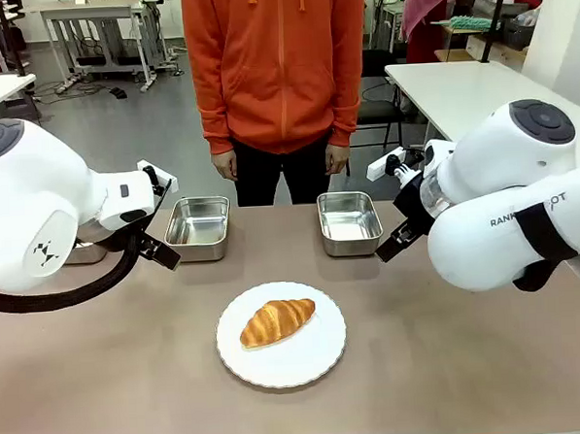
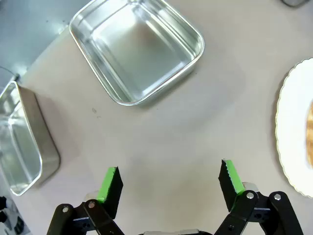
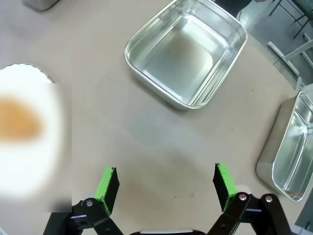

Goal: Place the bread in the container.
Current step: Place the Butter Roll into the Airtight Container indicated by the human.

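Note:
The bread (image 1: 277,321), a golden-brown croissant, lies on a round white plate (image 1: 299,358) at the table's middle front. Two alike shallow steel containers stand behind it, one at left (image 1: 199,225) and one at right (image 1: 349,220), both empty. My left gripper (image 2: 168,176) hovers open over bare table, short of the left container (image 2: 137,49), with the plate's rim (image 2: 293,137) at its right. My right gripper (image 3: 165,180) is open too, below the right container (image 3: 186,54). The plate (image 3: 22,161) and the bread (image 3: 17,120) show blurred at its left. Nothing is between either gripper's fingers.
A person in an orange hoodie stands at the far edge, hands (image 1: 225,165) hanging down. Another steel tray (image 2: 19,147) sits at the table's left edge behind my left arm, and one more (image 3: 293,147) at the right edge. Bare tabletop surrounds the plate.

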### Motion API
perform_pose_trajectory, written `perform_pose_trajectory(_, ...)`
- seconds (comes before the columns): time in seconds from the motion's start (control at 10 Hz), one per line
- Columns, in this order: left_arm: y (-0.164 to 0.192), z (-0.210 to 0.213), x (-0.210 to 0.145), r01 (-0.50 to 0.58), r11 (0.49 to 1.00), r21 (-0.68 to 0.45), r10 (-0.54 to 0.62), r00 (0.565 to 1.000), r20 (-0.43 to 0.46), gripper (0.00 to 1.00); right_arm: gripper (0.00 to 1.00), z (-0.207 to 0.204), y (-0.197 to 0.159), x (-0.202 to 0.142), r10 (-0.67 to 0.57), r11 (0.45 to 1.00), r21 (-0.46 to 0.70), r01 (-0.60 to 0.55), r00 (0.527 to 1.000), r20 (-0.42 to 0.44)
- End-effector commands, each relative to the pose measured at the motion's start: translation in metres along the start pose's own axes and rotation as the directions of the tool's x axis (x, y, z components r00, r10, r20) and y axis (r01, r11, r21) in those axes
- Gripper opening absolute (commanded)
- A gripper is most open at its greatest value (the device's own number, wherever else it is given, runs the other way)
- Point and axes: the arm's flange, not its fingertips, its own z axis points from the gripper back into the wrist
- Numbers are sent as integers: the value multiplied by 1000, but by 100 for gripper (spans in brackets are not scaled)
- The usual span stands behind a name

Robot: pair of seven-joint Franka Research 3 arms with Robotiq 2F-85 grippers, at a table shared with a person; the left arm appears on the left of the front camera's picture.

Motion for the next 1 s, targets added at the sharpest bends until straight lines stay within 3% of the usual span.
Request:
perform_pose_trajectory(0.0,0,0,0,0,1000,0,0,1000,0,100,100,0,0,0,0,1000,0,0,1000,0)
perform_pose_trajectory(0.9,0,0,0,0,1000,0,0,1000,0,100,100,0,0,0,0,1000,0,0,1000,0)
